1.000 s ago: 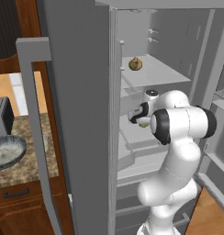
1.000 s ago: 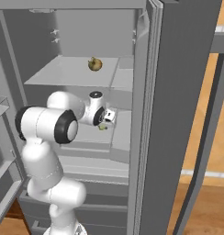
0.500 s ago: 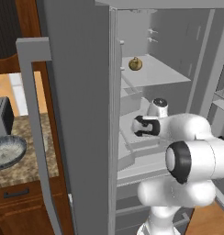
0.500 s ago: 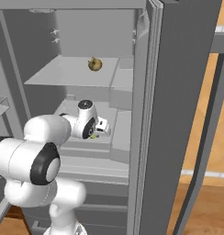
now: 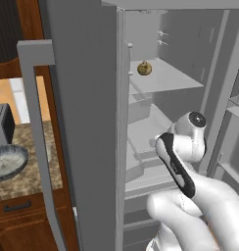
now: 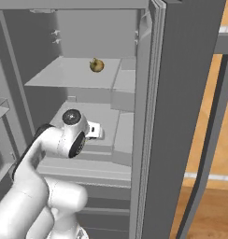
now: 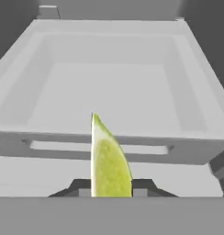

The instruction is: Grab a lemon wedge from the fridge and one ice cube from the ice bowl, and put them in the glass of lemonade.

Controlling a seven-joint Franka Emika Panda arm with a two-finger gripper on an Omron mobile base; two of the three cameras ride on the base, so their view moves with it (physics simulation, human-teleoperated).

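Fridge (image 5: pixel 87 122) – matt grey brushed-steel look on door and handle, inside smooth pale plastic-like shelves and a bin (image 7: pixel 109 92) w/ satin finish. Lemon wedge (image 7: pixel 108 167) has waxy, slightly pitted yellow-green flesh w/ a thin pale rind edge; the round olive-yellow fruit (image 5: pixel 144 68) on the upper shelf looks dull, smooth. Counter (image 5: pixel 23 171) is speckled stone, rough-looking – cabinet (image 5: pixel 23 220) below is glossy reddish wood w/ dark metal pull; ice bowl (image 5: pixel 8 163) dark grey, matt, whitish speckled contents.
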